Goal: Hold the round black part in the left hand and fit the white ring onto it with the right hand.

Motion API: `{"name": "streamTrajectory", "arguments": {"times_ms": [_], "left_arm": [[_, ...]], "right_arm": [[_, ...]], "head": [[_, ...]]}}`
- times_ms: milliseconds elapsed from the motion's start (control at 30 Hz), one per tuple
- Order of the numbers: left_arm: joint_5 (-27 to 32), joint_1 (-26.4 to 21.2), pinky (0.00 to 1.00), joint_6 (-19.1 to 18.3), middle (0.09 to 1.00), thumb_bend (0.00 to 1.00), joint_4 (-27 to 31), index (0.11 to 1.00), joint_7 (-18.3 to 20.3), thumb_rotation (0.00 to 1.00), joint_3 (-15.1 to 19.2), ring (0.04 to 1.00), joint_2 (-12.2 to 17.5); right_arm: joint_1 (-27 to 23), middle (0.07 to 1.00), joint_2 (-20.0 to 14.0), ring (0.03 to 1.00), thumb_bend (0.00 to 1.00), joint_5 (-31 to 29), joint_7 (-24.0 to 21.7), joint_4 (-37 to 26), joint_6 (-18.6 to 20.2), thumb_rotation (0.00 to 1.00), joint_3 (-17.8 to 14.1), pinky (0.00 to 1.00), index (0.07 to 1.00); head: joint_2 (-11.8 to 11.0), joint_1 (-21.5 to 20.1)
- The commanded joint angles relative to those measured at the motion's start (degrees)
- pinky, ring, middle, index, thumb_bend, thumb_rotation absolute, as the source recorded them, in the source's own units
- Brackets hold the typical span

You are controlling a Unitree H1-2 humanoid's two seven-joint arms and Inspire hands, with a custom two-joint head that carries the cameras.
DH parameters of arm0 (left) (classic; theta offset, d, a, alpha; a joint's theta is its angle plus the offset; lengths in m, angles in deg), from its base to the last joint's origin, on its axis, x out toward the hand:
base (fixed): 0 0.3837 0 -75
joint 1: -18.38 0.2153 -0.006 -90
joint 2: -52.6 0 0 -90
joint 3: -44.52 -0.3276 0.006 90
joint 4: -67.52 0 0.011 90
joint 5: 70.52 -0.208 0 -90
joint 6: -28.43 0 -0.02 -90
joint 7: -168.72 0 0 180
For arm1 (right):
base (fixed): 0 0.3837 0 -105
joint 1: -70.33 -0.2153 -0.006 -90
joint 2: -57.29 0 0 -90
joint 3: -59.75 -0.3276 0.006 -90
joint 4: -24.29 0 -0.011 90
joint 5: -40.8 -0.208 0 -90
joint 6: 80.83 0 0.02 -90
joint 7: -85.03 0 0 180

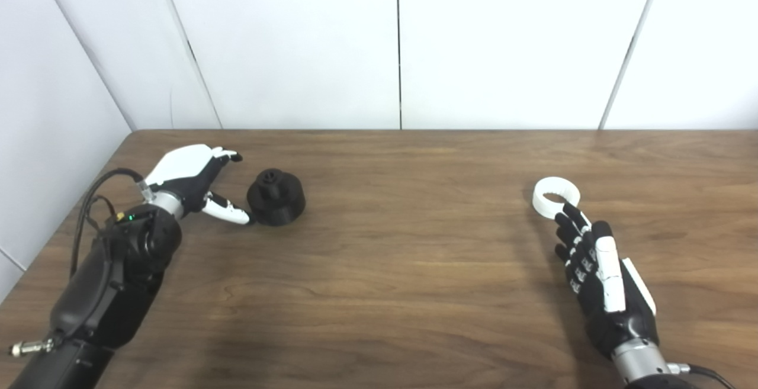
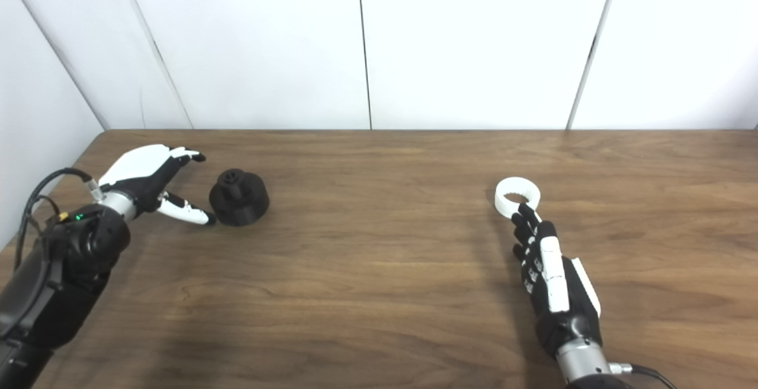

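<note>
Across the table [image 1: 402,270]: wood-grain brown, bare between the two hands, with white wall panels [image 1: 296,45] behind it.
Left arm [image 1: 112,276]: black, came in from the lower left corner, with a cable looped at the wrist and a small green light lit there.
Right arm [image 2: 583,362]: came in from the lower right, only its metal wrist and a cable showing.
Left hand [image 1: 192,182]: white-backed, spread wide and holding nothing; its fingers reached out above the table and its thumb pointed toward the black part.
Right hand [image 1: 598,276]: black with white plates, turned on its edge, fingers extended side by side and slightly curled, gripping nothing.
Black part [image 1: 276,196]: round, with a small raised hub on top; sat flat on the table just beyond the left thumb tip, which was at its near edge. Whether they touched, I could not tell.
Ring [image 1: 555,197]: white, lay flat on the table right at the right hand's fingertips [image 1: 569,210], which overlapped its near rim; actual contact could not be told.
Part and ring: well apart, each by its own hand.
</note>
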Motion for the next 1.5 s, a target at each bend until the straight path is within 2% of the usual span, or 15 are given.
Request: {"name": "streamTrajectory", "arguments": {"times_ms": [0, 167, 467, 600, 700, 933, 1300, 1467], "left_arm": [[-0.8, -3.5, 0.93, 0.3, 0.972, 0.96, 0.0, 0.873, -0.4, 0.32, 0.1, 1.000, 2.4], [0.4, -3.8, 0.93, -0.5, 0.978, 0.97, 0.3, 0.878, 1.0, 0.32, 0.1, 1.000, 2.3], [1.4, -3.6, 0.90, -0.7, 0.968, 0.99, -0.1, 0.874, 1.1, 0.30, 0.3, 1.000, 1.4], [3.1, -4.0, 0.91, -1.4, 0.978, 0.99, 0.0, 0.888, 3.1, 0.31, 0.0, 1.000, 1.4], [4.4, -4.1, 0.87, -2.0, 0.982, 0.99, 0.7, 0.874, 4.7, 0.33, -0.1, 1.000, 1.5], [5.3, -4.1, 0.86, -3.7, 0.976, 0.98, 1.8, 0.865, 6.1, 0.34, -0.5, 1.000, 0.8], [5.5, -4.4, 0.91, -4.4, 0.982, 0.98, 1.6, 0.873, 5.4, 0.32, -1.7, 1.000, -1.1], [5.1, -4.7, 0.89, -5.3, 0.988, 0.97, 1.3, 0.875, 5.1, 0.29, -1.8, 1.000, -2.1]], "right_arm": [[1.1, 0.943, -1.0, 0.979, 0.58, -0.1, -0.7, -1.7, -2.5, 1.00, 0.2, 1.00, 0.946], [1.1, 0.943, -1.0, 0.976, 0.58, -0.4, -0.6, -1.9, -2.3, 1.00, -0.2, 1.00, 0.945], [0.9, 0.939, -1.2, 0.971, 0.56, -0.3, -0.6, -2.2, -2.2, 1.00, -0.4, 1.00, 0.938], [0.9, 0.942, -1.5, 0.982, 0.56, -0.3, -0.7, -2.1, -2.5, 1.00, -0.6, 1.00, 0.936], [0.9, 0.939, -1.7, 0.978, 0.56, -0.1, -0.7, -2.2, -2.4, 1.00, -0.6, 1.00, 0.937], [1.0, 0.938, -1.8, 0.971, 0.57, 0.0, -0.7, -2.2, -2.4, 1.00, -0.5, 1.00, 0.939], [1.4, 0.935, -2.5, 0.967, 0.59, 0.2, -1.1, -2.4, -2.8, 1.00, -0.6, 1.00, 0.942], [1.7, 0.933, -2.4, 0.966, 0.59, 0.1, -1.2, -2.4, -3.0, 1.00, -0.7, 1.00, 0.940]], "head": [[0.1, 0.1], [0.1, 0.0], [0.2, 0.0], [0.3, 0.1], [0.4, 0.2], [0.6, 0.0], [0.5, -0.3], [0.5, -0.6]]}}
